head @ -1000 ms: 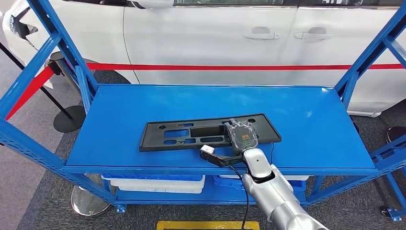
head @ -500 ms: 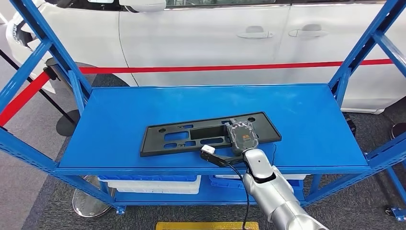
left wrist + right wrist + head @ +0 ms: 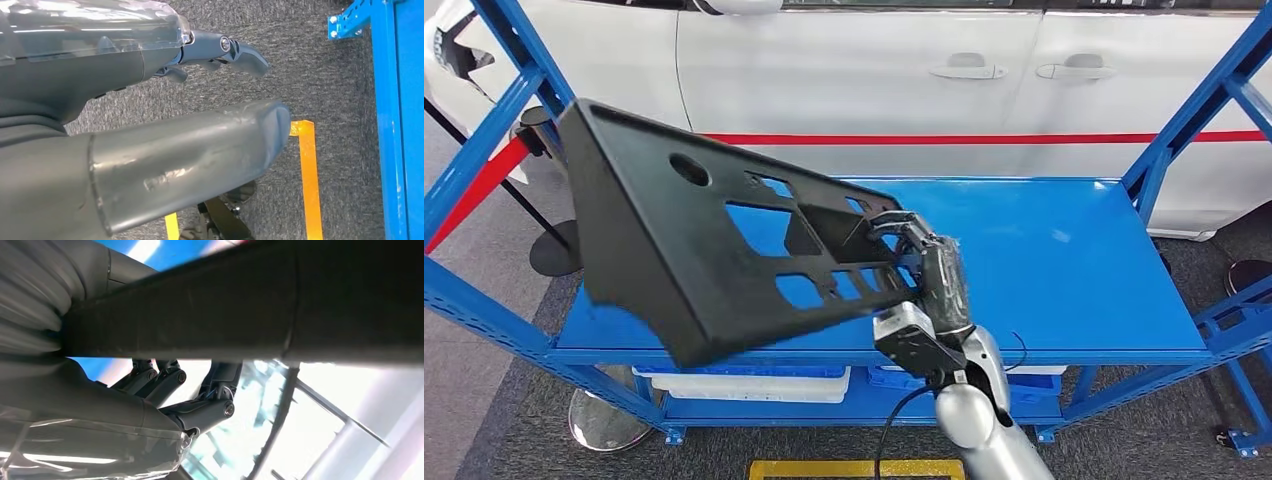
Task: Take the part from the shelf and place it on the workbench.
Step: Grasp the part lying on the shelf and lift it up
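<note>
- Long black plastic panel with rectangular cut-outs and a round hole (image 3: 714, 250): clear of the blue metal shelf deck (image 3: 1064, 260), held in the air above it and tilted, far end raised toward the upper left of the head view.
- Right hand (image 3: 929, 275): grips the panel at its near right end; dark fingers (image 3: 894, 225) curl over the panel's edge. In the right wrist view the same panel (image 3: 300, 300) crosses the frame as a dark bar, with the fingers (image 3: 200, 412) wrapped around it from behind.
- Silver right arm (image 3: 969, 420): rises from the bottom of the head view to the hand.
- Left hand (image 3: 150, 125): seen in the left wrist view, hanging over grey carpet (image 3: 320, 65); thick grey thumb and one dark finger (image 3: 230, 50) are apart, nothing between them.
- Orange floor tape (image 3: 307, 185): lies on the carpet just beside the blue shelf post (image 3: 395, 125).
- White car (image 3: 944, 70) with a red barrier belt in front of it: stands behind the shelf.
- White bins (image 3: 754, 385): sit on the lower shelf level.
</note>
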